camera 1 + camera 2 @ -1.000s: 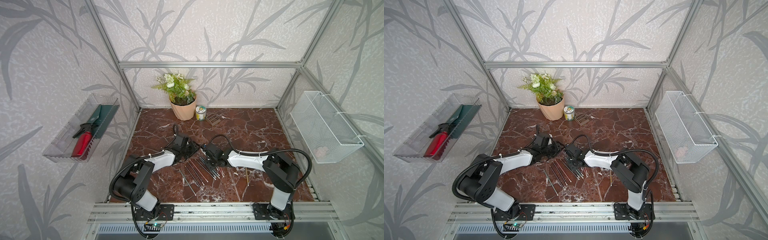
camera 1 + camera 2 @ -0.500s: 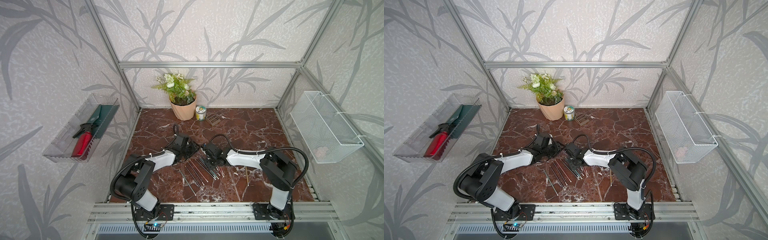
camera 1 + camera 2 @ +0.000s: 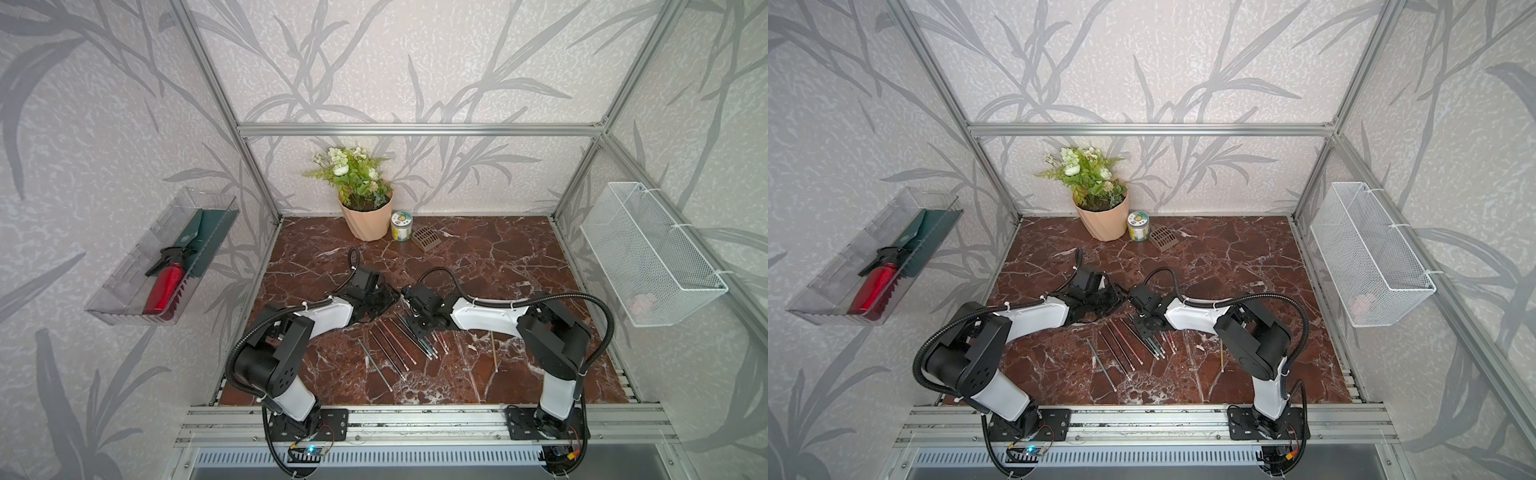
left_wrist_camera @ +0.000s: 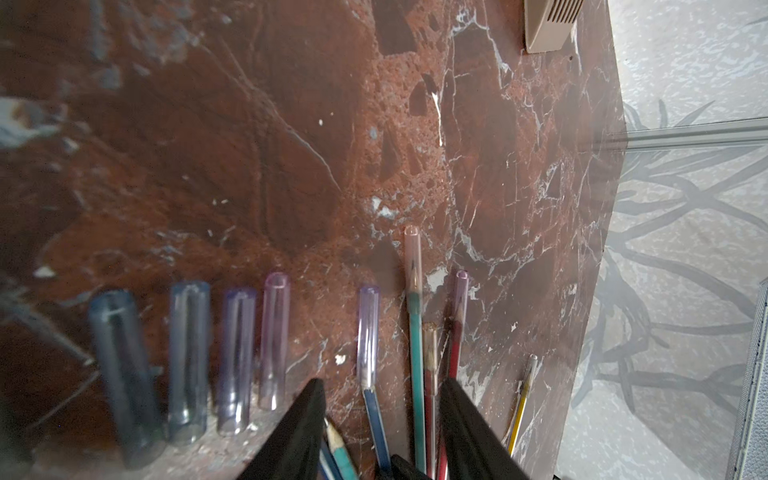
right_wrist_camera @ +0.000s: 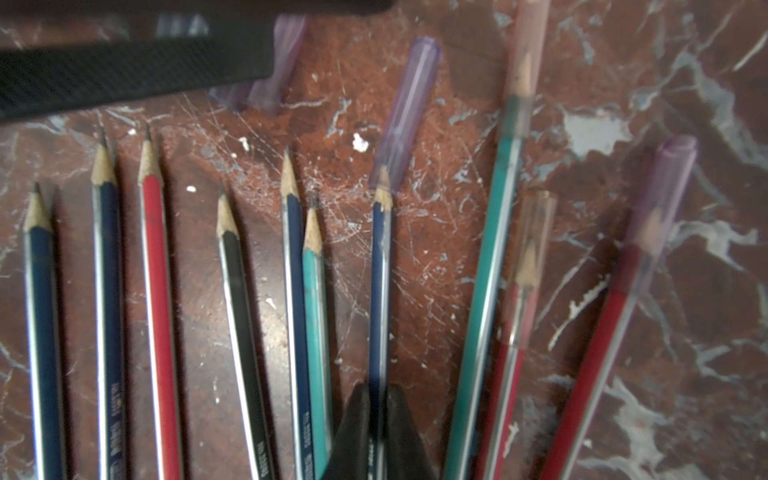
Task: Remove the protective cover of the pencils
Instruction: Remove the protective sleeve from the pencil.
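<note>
Several pencils [image 5: 158,291] lie fanned on the marble floor [image 3: 498,266], also seen in both top views as pencils [image 3: 1125,345]. My right gripper [image 5: 379,390] is shut on a dark blue pencil [image 5: 380,291]. A purple protective cover [image 5: 405,112] sits skewed at that pencil's tip. My left gripper [image 4: 381,382] is open, and its jaws straddle the same capped blue pencil [image 4: 376,415] with its cover [image 4: 368,332] and two capped pencils beside it. Several loose covers [image 4: 189,361] lie in a row. Capped green [image 5: 486,270] and red pencils [image 5: 598,353] lie alongside.
At the back stand a flower pot [image 3: 368,220], a small tin [image 3: 402,226] and a brown grate [image 3: 426,239]. One yellow pencil [image 3: 493,349] lies apart by the right arm. A wire basket [image 3: 648,253] and a clear tray [image 3: 162,253] hang on the side walls.
My right gripper has closed down onto the dark blue pencil. The left gripper has stayed open in place.
</note>
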Motion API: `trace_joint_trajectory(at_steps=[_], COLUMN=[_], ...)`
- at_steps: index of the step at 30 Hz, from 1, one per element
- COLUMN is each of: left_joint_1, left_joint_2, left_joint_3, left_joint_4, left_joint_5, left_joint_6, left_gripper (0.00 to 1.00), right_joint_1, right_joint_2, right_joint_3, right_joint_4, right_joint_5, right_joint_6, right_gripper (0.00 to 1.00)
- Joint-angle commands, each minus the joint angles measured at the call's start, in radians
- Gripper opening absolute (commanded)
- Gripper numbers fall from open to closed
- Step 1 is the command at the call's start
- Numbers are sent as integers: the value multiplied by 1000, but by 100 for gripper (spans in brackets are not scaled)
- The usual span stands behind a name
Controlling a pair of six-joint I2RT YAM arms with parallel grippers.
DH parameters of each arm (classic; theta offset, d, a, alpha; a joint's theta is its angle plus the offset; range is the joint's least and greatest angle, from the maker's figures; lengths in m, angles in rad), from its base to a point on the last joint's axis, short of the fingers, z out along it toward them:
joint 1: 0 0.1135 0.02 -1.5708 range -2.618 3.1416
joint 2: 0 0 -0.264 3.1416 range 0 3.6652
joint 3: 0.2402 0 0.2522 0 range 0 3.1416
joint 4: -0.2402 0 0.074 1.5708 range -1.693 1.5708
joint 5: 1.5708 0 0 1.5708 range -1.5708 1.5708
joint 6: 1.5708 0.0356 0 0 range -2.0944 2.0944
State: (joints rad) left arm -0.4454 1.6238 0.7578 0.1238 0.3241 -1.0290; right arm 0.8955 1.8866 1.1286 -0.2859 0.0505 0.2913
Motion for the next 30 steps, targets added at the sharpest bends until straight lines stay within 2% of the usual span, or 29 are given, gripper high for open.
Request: trace_joint_trajectory(at_steps=[1,16,23,30], left_joint_1=[-8,-38,-39,-44], left_joint_2=[22,116,186,195], left_joint_3=[39,122,170,200], left_joint_4=[-53,-122,-128,-193], left_joint_5=[-28,-58,-54,-93], left_joint_6=[5,14,22,41], left_gripper=[48,47,37,27], right_joint_1=[-3,-3,-3,-3], right_joint_2=[27,27,31,29], right_joint_3=[13,15,16,20], right_joint_4=[-21,-10,-2,2], right_joint_5=[-15,-28,-38,-43], right_joint_6=[2,6,11,18], right_gripper=[7,2,1,0])
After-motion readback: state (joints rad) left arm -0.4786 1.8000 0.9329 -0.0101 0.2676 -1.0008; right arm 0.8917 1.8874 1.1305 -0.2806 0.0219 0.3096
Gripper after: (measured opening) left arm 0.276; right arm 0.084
